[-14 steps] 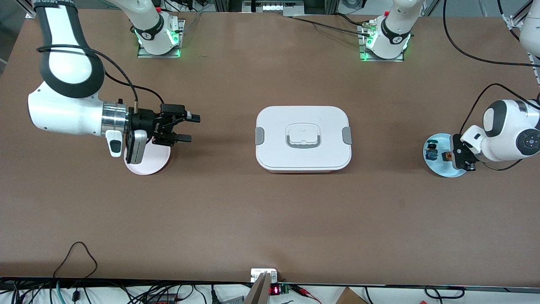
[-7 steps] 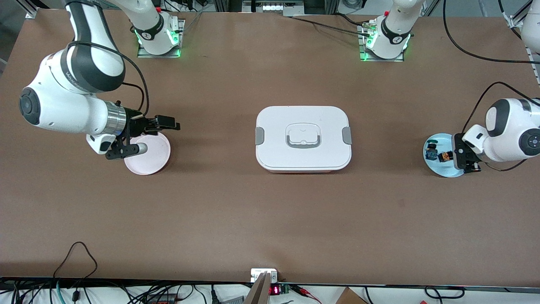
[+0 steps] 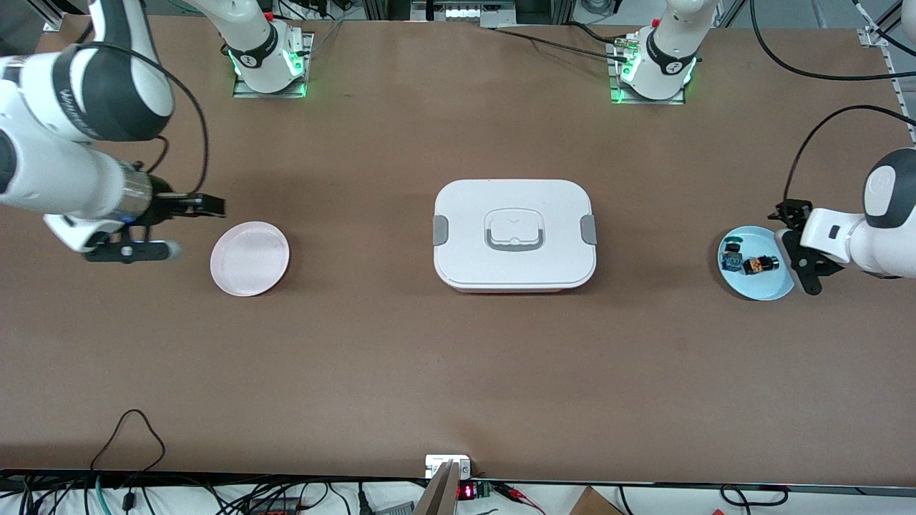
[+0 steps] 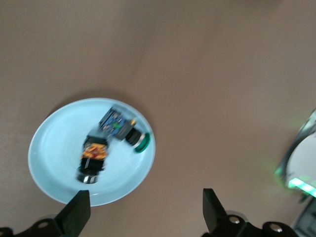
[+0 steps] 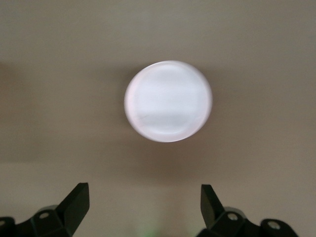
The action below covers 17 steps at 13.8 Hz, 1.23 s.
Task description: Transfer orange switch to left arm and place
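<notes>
Left gripper point(image 3: 800, 247), fingers spread apart and holding nothing, hangs at about three o'clock of the blue plate point(image 3: 776, 286), where the orange switch point(image 3: 758, 265) lies beside a green-capped switch point(image 3: 731, 254). Right gripper point(image 3: 168, 227), also spread and empty, is moving away to the left from the pink plate point(image 3: 250, 258). I judge the orange switch is already placed and released on the blue plate, so no pick comes next and both arms just withdraw.
</notes>
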Each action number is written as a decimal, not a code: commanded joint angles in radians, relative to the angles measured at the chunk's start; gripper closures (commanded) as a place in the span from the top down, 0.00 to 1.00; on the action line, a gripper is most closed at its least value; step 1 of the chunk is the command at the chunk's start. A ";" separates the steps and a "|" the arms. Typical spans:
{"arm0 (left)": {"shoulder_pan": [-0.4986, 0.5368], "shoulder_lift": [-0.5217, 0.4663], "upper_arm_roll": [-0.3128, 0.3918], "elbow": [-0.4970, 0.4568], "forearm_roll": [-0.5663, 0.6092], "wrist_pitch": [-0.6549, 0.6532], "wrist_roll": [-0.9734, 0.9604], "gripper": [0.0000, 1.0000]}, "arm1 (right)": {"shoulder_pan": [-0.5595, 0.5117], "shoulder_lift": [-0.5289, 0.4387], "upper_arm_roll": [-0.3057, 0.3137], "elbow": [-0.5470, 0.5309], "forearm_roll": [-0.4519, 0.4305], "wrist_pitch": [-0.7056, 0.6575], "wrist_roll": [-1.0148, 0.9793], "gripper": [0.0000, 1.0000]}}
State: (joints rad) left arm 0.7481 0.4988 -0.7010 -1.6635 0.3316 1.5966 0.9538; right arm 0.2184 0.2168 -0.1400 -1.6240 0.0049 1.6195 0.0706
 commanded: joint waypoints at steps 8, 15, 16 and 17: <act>-0.336 -0.107 0.109 0.272 -0.164 -0.242 -0.593 1.00 | -0.209 -0.045 0.069 0.096 -0.086 0.000 -0.049 1.00; -0.669 -0.457 0.750 -0.095 -0.396 0.181 -0.908 1.00 | -0.192 -0.165 0.071 -0.097 -0.049 0.151 -0.073 1.00; -0.711 -0.506 0.780 -0.146 -0.395 0.187 -0.905 1.00 | -0.192 -0.165 0.071 -0.086 -0.049 0.131 -0.084 1.00; -0.761 -0.543 0.825 -0.177 -0.385 0.186 -0.903 1.00 | -0.192 -0.165 0.071 -0.080 -0.049 0.122 -0.084 1.00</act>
State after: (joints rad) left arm 0.0958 0.0971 0.0487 -1.6881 -0.0504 1.7357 0.0928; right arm 0.0302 0.0873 -0.0748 -1.6792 -0.0484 1.7517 0.0115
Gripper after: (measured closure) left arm 0.000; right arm 0.000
